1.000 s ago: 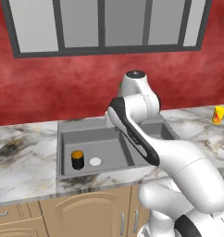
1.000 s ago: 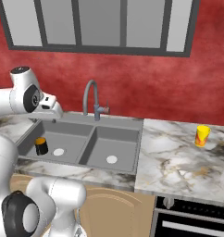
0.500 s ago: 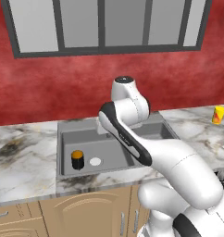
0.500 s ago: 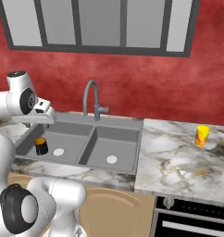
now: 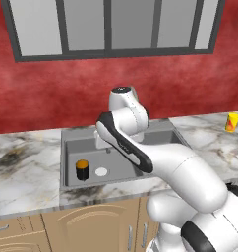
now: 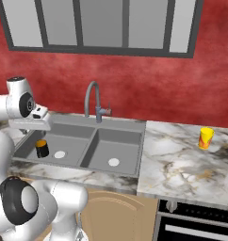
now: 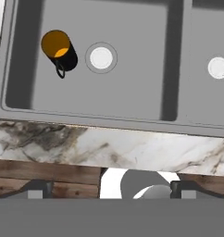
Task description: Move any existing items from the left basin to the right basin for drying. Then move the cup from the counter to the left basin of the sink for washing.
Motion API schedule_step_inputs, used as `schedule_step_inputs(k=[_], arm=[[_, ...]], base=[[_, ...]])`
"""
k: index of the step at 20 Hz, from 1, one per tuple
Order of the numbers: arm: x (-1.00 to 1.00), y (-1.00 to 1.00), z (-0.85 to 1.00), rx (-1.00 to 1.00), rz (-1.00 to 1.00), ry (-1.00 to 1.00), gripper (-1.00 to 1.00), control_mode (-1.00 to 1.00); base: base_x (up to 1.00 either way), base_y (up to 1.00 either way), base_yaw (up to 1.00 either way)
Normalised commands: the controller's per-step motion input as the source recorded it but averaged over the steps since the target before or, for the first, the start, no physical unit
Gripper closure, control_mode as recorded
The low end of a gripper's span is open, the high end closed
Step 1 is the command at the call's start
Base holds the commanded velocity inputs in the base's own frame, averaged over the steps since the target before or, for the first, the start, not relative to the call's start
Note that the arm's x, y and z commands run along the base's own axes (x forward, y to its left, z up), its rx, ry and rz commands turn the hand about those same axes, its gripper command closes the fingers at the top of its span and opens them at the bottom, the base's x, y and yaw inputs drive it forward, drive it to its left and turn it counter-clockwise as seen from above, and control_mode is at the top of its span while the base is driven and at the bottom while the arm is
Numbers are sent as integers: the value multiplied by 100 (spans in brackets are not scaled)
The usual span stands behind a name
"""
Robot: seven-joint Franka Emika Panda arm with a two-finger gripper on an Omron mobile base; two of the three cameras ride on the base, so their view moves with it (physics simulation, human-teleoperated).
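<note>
The black mug with an orange inside [image 7: 58,48] stands upright in the left basin [image 7: 132,83], to the left of its white drain [image 7: 101,58]. It shows too in the base views as the mug [image 5: 82,169] [image 6: 41,148]. My gripper [image 7: 111,190] hangs high above the left basin's front part, open, with nothing between its fingers [image 7: 37,190]. The right basin [image 7: 206,97] holds just its drain [image 7: 218,67]. The yellow cup [image 6: 206,138] [image 5: 232,122] stands on the marble counter [image 6: 182,160], far right of the sink.
A tall curved grey faucet [image 6: 92,94] rises behind the sink's divider. A red wall and a window close the back. An oven front [image 6: 196,221] sits under the counter at the right. My own arm hides much of the right basin in the left base view.
The arm has swung left and a little lower, bringing the hand further left over the left basin. The mug and cup have not moved. The gripper stays open.
</note>
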Motion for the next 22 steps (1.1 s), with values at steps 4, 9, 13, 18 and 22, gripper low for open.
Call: schedule_step_inputs(k=[4, 9, 13, 18, 22], arm=[[0, 10, -28, 0, -2, 5, -100, -100], [0, 21, -26, 0, -2, 6, -100, -100], [7, 33, -25, 0, -4, 6, -100, -100], [9, 36, -24, 0, -4, 5, -100, -100], [20, 27, -24, 0, -4, 4, -100, -100]], base=[[0, 0, 0], [0, 0, 0], [0, 0, 0], [0, 0, 0], [0, 0, 0]])
